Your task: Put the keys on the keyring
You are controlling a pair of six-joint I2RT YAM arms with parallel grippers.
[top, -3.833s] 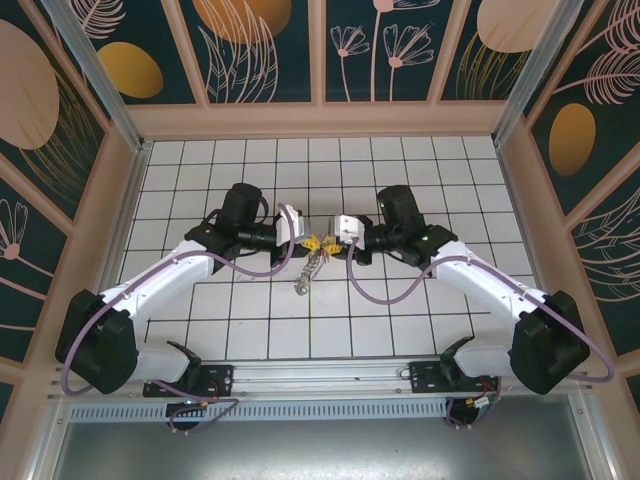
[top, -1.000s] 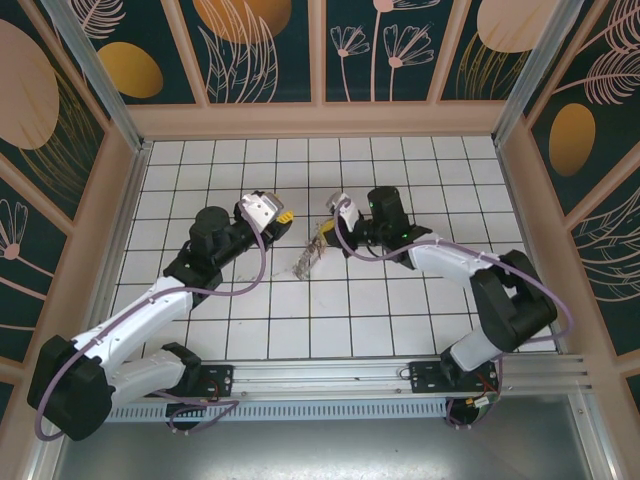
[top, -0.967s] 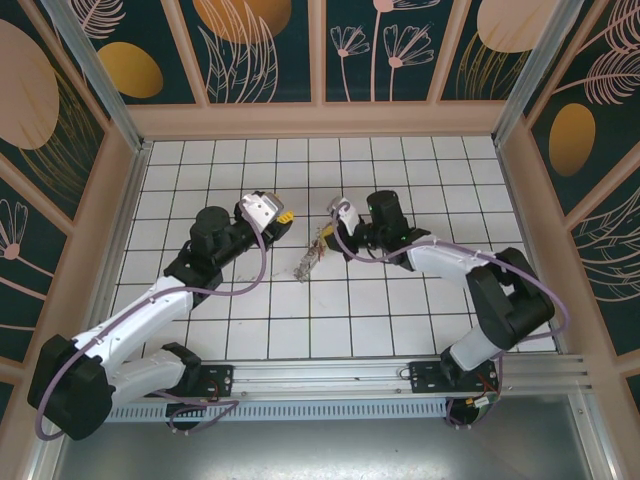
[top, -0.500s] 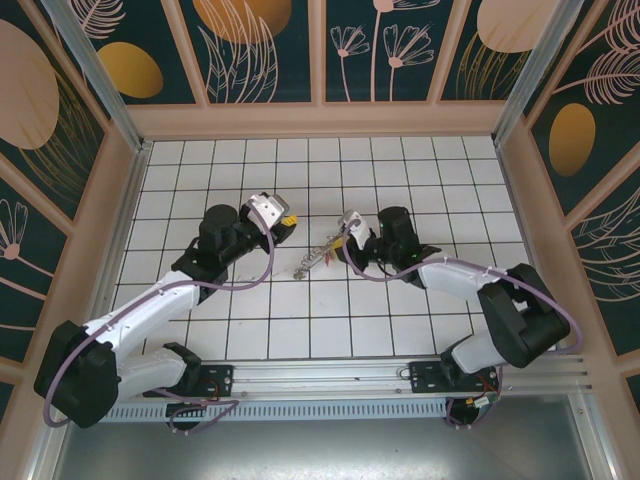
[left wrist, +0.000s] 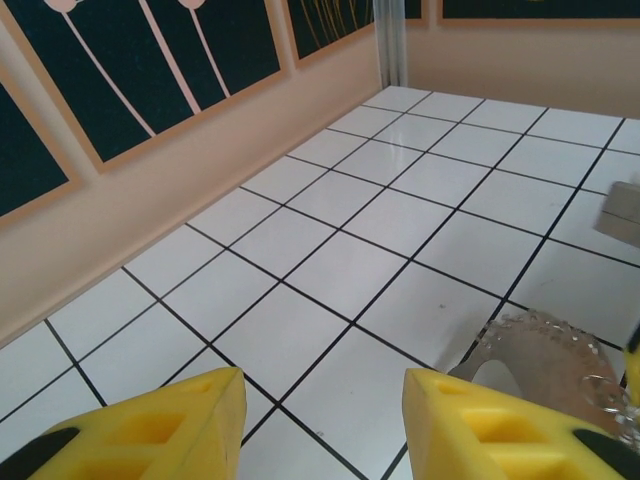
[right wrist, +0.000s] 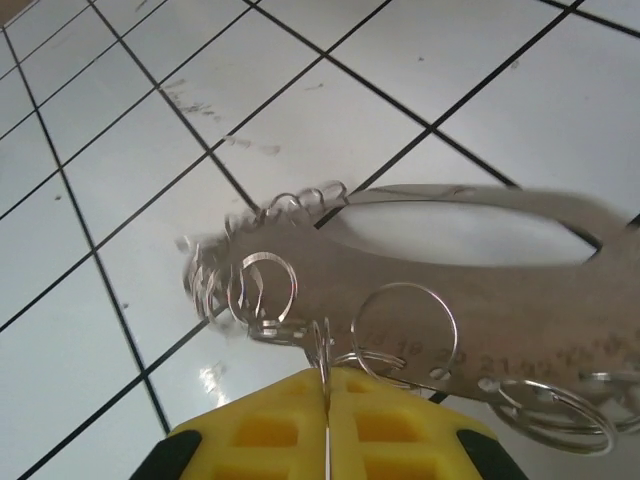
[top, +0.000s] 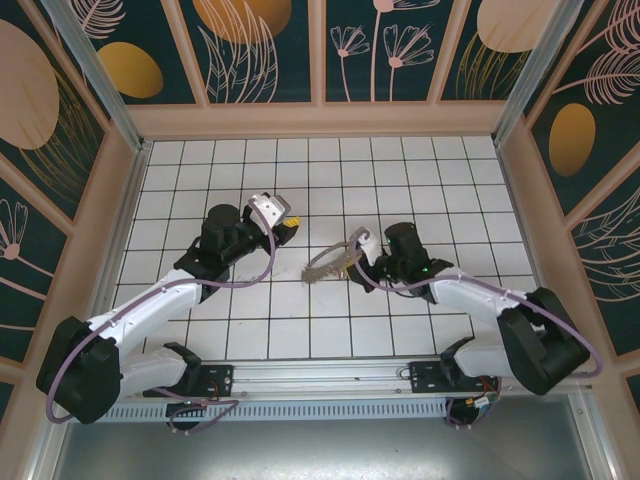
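The keyring (top: 324,266) is a grey-brown band hoop fringed with small metal rings, low over the white tiles at mid-table. My right gripper (top: 351,257) is at its right end. In the right wrist view the yellow fingers (right wrist: 250,430) are pressed together on one small metal ring at the edge of the keyring (right wrist: 470,290), and my right gripper (right wrist: 327,382) is shut on it. My left gripper (top: 289,225) stands apart to the upper left, open and empty. In the left wrist view my left gripper (left wrist: 322,425) has bare tile in its gap, with the keyring (left wrist: 545,355) at lower right. The keys are out of view.
The white tiled floor (top: 400,180) is boxed in by tan walls (top: 320,118) at the back and on both sides. Faint scuff marks (right wrist: 235,145) lie on the tiles just beyond the keyring.
My right gripper has drawn back toward the near right, pulling the keyring with it; the hoop has swung from steeply hanging to low and nearly level. The left gripper has moved aside and opened.
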